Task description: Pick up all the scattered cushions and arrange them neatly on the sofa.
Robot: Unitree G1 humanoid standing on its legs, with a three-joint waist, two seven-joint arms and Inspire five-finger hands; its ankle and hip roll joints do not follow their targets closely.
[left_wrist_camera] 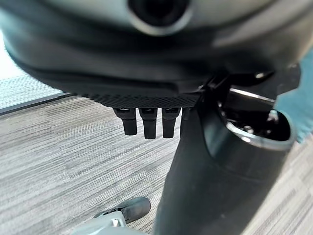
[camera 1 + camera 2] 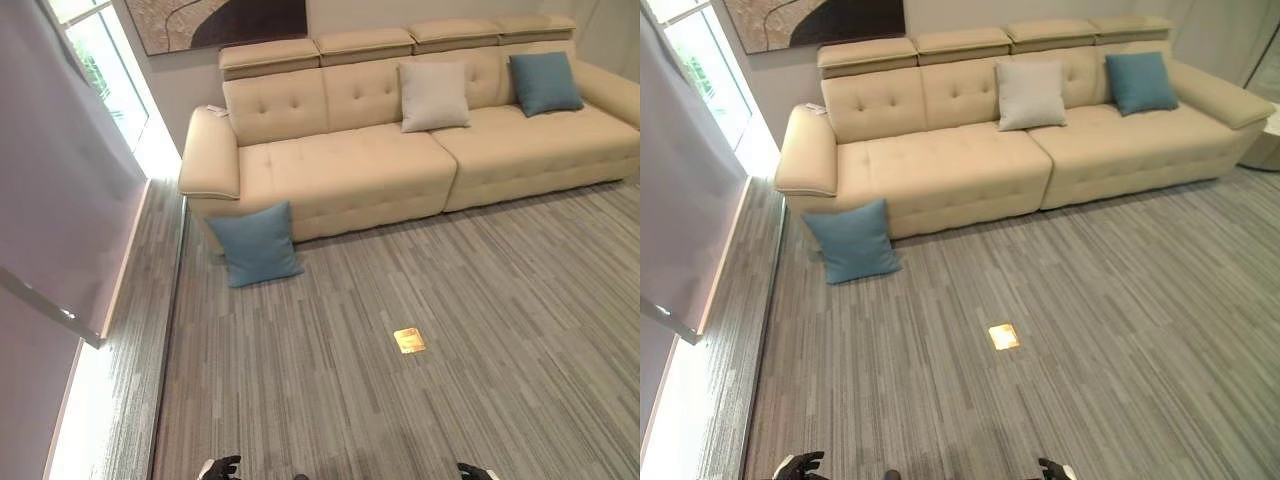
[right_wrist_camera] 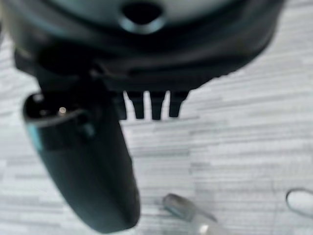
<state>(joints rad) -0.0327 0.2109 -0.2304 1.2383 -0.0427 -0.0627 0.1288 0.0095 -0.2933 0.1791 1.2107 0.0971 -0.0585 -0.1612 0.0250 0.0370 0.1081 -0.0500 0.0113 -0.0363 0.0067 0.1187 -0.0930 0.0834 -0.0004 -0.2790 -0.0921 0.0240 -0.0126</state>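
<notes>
Grey striped carpet [image 2: 480, 330] stretches wide and bare between the robot and a long beige leather sofa [image 2: 400, 150] set against the far wall, leaving plenty of open floor in front of the seat. A small square brass floor plate [image 2: 409, 340] sits flush in the carpet about midway across that open stretch. Along the robot's left runs a bright floor-length window [image 2: 100, 60] with a pale curtain [image 2: 50, 200] hanging beside it.

One square blue fabric cushion on the floor [image 2: 256, 244] leans upright against the sofa's front, just below its left armrest [image 2: 210, 155] (its lower edge rests on the carpet). Two more already stand on the seat against the backrest: a light grey square cushion [image 2: 433, 96] near the middle and a second blue cushion on the seat [image 2: 545, 83] toward the right end, well apart from each other.

The left hand [image 1: 146, 122] and right hand [image 3: 146, 105] hang low at the near edge of the carpet, each with fingers straight, close together in a row and holding nothing.
</notes>
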